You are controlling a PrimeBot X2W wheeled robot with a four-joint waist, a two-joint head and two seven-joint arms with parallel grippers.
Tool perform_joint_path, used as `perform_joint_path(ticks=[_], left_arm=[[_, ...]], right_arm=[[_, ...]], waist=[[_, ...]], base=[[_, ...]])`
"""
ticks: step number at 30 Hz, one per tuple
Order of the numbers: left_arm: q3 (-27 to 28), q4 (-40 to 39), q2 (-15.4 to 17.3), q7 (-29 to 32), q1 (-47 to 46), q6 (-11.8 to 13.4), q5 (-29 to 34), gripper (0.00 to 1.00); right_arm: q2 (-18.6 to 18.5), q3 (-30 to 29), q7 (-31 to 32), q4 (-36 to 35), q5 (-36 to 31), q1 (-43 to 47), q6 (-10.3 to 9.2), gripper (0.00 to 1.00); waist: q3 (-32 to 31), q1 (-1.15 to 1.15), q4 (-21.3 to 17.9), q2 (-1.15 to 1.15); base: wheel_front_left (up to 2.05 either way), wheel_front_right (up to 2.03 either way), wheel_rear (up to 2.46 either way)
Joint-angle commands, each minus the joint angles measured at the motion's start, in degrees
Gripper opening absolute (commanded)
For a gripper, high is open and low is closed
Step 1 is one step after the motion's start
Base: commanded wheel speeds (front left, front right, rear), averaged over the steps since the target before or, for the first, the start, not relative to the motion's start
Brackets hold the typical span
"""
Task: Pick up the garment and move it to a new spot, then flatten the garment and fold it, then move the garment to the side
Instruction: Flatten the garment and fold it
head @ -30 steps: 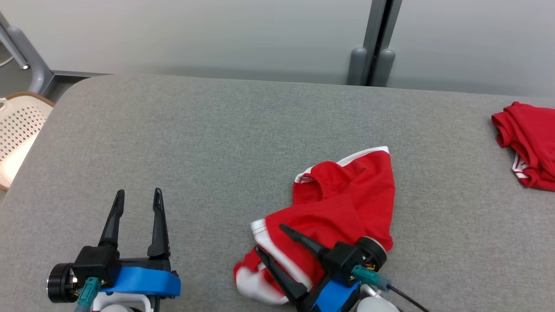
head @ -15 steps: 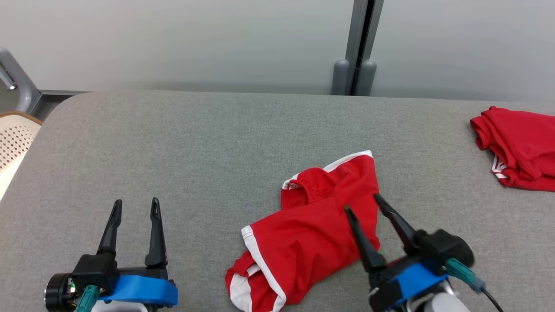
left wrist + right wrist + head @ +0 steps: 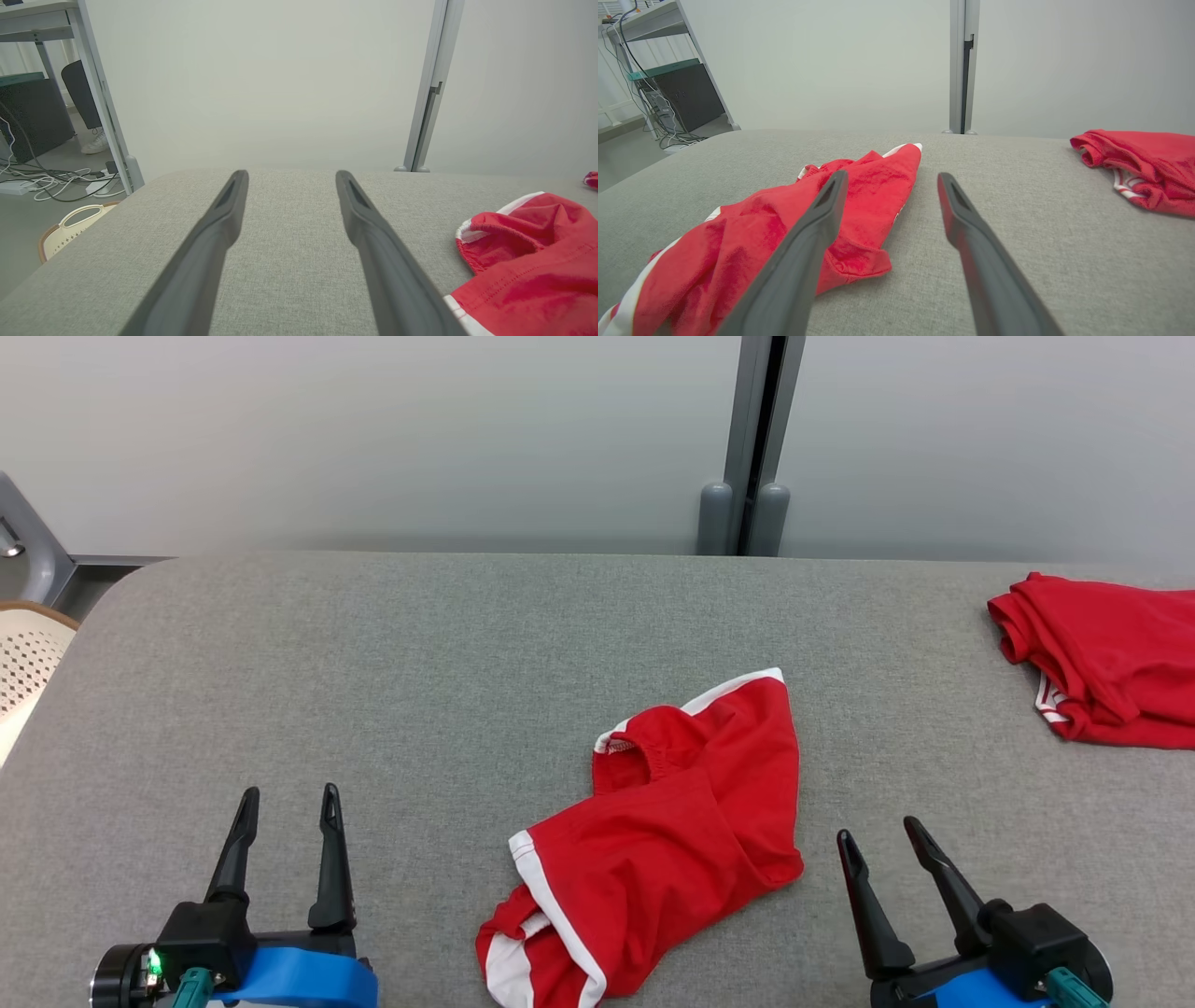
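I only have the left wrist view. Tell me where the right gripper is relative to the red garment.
Observer: The right gripper stands open beside the garment, off its right edge, not touching it.
Operator: Describe the garment's near end.
Observer: It is bunched, its white trim folding under.
Operator: Report what else is out there.
Observer: A second red garment lies crumpled on the table at the far right, apart from the first.

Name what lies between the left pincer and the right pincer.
The crumpled red garment lies between left pincer and right pincer, seen in the head view.
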Motion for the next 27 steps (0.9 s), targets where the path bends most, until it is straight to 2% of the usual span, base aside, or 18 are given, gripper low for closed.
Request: perform_joint_path(ticks=[1, 20, 23, 27], left_arm=[[0.3, -0.1, 0.1, -0.3, 0.2, -0.1, 0.5, 1.0], [0.6, 0.1, 0.1, -0.3, -0.3, -0.3, 1.2, 1.0], [0.4, -0.2, 0.1, -0.3, -0.2, -0.1, 1.3, 1.0], [0.2, -0.4, 0.1, -0.3, -0.7, 0.0, 1.2, 1.0]], right_arm=[[0.2, -0.5, -0.2, -0.4, -0.5, 0.9, 0.01, 1.0], [0.7, -2.1, -0.2, -0.6, -1.1, 0.8, 0.01, 1.0], [0.7, 0.3, -0.1, -0.6, -1.2, -0.6, 0.02, 1.0], [0.7, 6.5, 1.4, 0.4, -2.0, -4.7, 0.01, 1.0]], waist=[[0.1, 0.0, -0.1, 0.0], [0.2, 0.0, -0.1, 0.0], [0.2, 0.0, 0.0, 0.0], [0.6, 0.0, 0.3, 0.0]], base=[[0.0, 0.0, 0.0], [0.0, 0.0, 0.0], [0.0, 0.0, 0.0], [0.0, 0.0, 0.0]])
